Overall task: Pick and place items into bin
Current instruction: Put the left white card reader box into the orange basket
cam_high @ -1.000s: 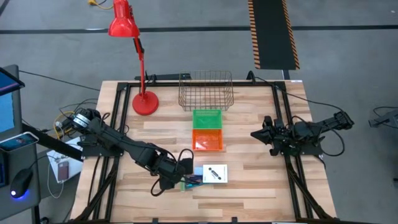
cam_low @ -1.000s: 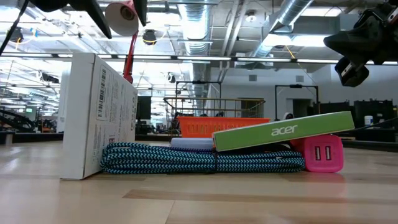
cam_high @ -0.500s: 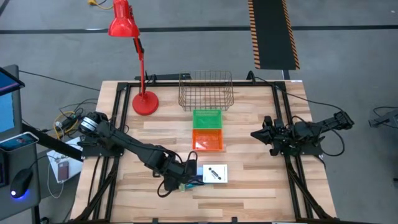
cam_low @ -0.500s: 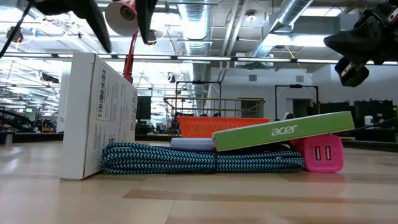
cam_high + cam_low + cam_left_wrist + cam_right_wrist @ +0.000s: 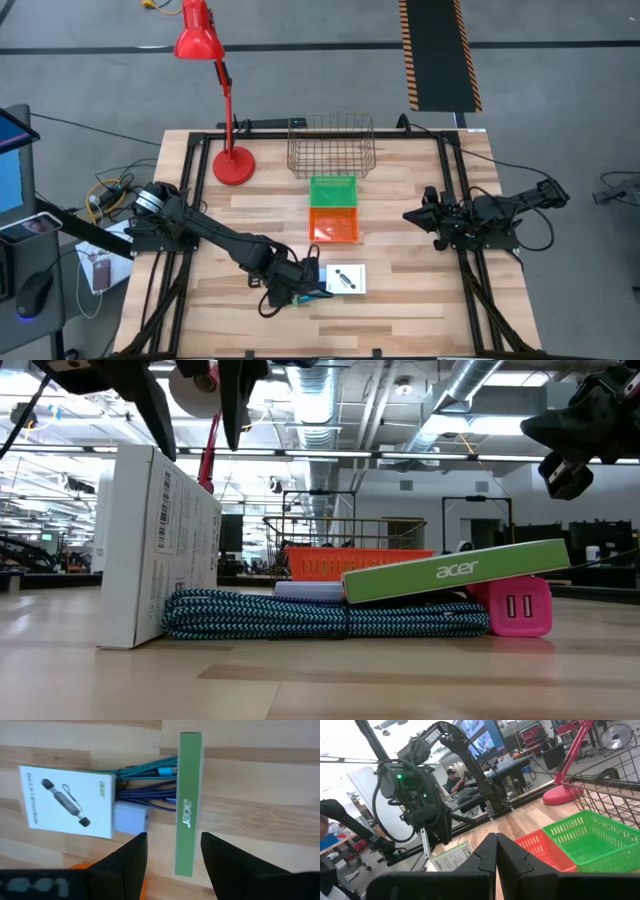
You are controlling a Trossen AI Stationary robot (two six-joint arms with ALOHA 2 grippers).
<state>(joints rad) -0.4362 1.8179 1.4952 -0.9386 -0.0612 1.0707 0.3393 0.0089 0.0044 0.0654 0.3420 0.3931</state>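
A pile of items lies near the table's near edge: a white box with a black printed mark [image 5: 67, 800] [image 5: 346, 279], a narrow green box marked acer [image 5: 188, 805] [image 5: 455, 570], braided teal and blue cables [image 5: 150, 770] [image 5: 320, 615], a white charger [image 5: 131, 817] and a pink charger [image 5: 520, 605]. The green box rests slanted on the cables and the pink charger. My left gripper [image 5: 172, 847] [image 5: 305, 285] [image 5: 198, 452] hangs open above the pile, a finger on either side of the green box's end, touching nothing. My right gripper [image 5: 496, 840] [image 5: 412, 216] waits shut at the table's right side.
An orange bin [image 5: 333, 226] and a green bin [image 5: 333, 190] sit mid-table, with a wire basket [image 5: 331, 146] behind them at the far edge. A red desk lamp [image 5: 232, 163] stands at the far left. Bare wood lies between the pile and my right arm.
My left gripper has come down a little, still above the pile. The items have not moved.
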